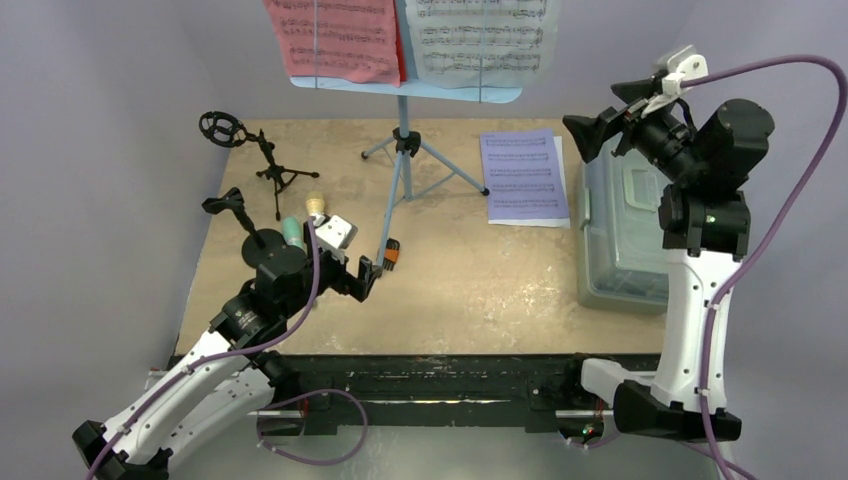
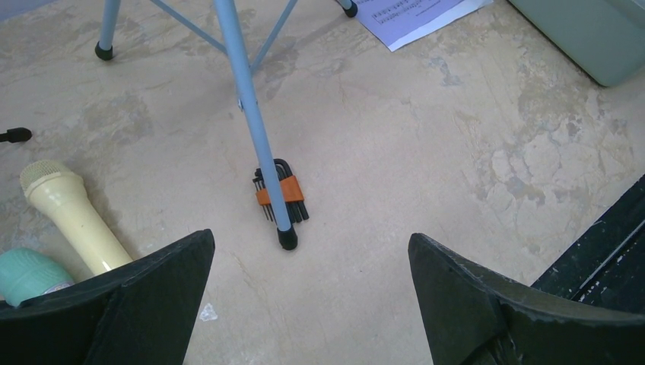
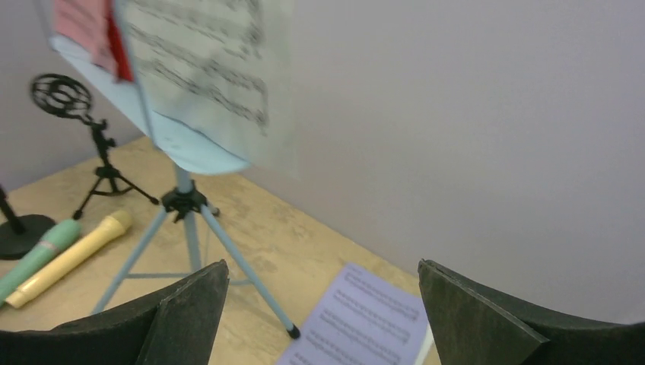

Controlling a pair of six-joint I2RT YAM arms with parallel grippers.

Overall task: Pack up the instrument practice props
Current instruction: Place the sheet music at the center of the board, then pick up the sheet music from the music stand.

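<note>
The light-blue tripod stands at the back with its tray holding a red page and a pale page. A purple page lies flat to its right. Mint-green and yellow microphones lie at the left, beside a small black microphone tripod and a round-based stand. My left gripper is open, well above the table, just short of the tripod's near foot. My right gripper is open and empty, raised high right of the tray.
A set of black hex keys in an orange holder lies against the tripod's near leg. The translucent grey tub with its lid on stands at the right, under my right arm. The dark table edge runs along the near side.
</note>
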